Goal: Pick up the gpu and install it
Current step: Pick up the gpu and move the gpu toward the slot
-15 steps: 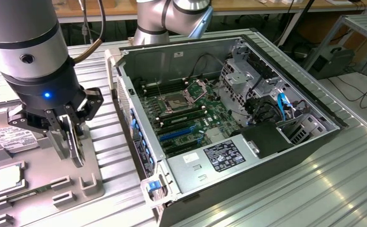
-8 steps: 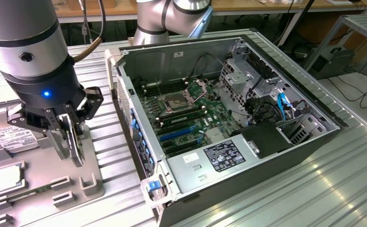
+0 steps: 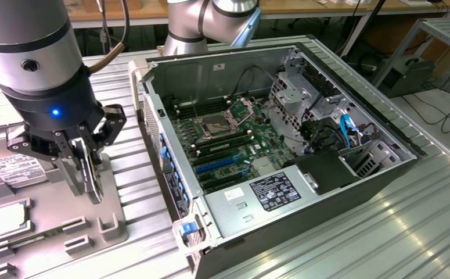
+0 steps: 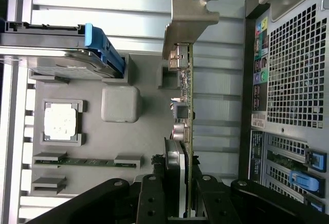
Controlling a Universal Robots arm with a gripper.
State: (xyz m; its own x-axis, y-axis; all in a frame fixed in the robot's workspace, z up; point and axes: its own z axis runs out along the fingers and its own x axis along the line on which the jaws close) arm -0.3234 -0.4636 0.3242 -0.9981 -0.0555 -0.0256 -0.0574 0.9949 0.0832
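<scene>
We count two robot arms, one gripper (image 3: pixel 83 180), and one gpu (image 4: pixel 188 106). At three o'clock in the exterior view we count one open computer case (image 3: pixel 209 75); at eight o'clock, one gray tray (image 3: pixel 116 197). On that tray we count one hard drive (image 3: pixel 15 168), one processor chip (image 3: pixel 8 218), one memory stick (image 4: pixel 85 161) and one plain gray block (image 4: pixel 121 103).
</scene>
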